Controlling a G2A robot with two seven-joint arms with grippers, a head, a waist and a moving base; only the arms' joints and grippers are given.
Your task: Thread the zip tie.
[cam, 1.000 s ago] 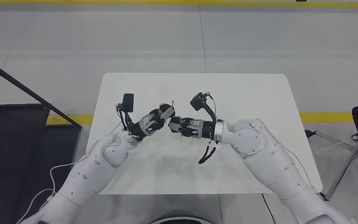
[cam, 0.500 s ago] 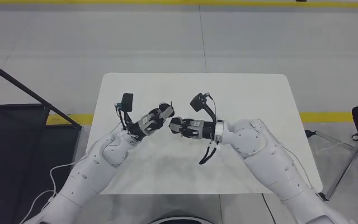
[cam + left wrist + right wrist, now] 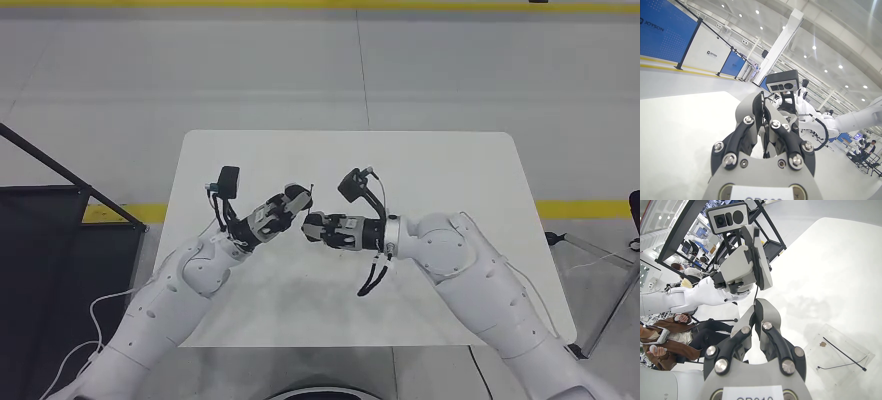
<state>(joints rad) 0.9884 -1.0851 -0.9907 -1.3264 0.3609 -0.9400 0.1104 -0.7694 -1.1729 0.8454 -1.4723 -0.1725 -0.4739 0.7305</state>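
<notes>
A thin black zip tie [image 3: 755,291] runs between my two grippers, held above the middle of the white table [image 3: 450,170]. My left gripper [image 3: 762,99] is slightly open around one stretch of it, and the tie's end [image 3: 762,93] pokes out past the fingertips. That same gripper [image 3: 755,256] is right in front of the right wrist camera. My right gripper [image 3: 755,303] is shut on the tie's other stretch, just below the left one. From above, the left gripper [image 3: 296,196] and right gripper [image 3: 311,222] almost touch, with the tie's tip [image 3: 311,186] sticking up.
A clear plastic tray [image 3: 857,345] lies on the table beside my right gripper and holds two spare black zip ties [image 3: 844,354]. A person sits beyond the table edge with controllers in hand. A black frame stands at the table's left.
The right gripper keeps its hold on the tie. The left gripper has opened slightly; the right wrist has turned a little.
</notes>
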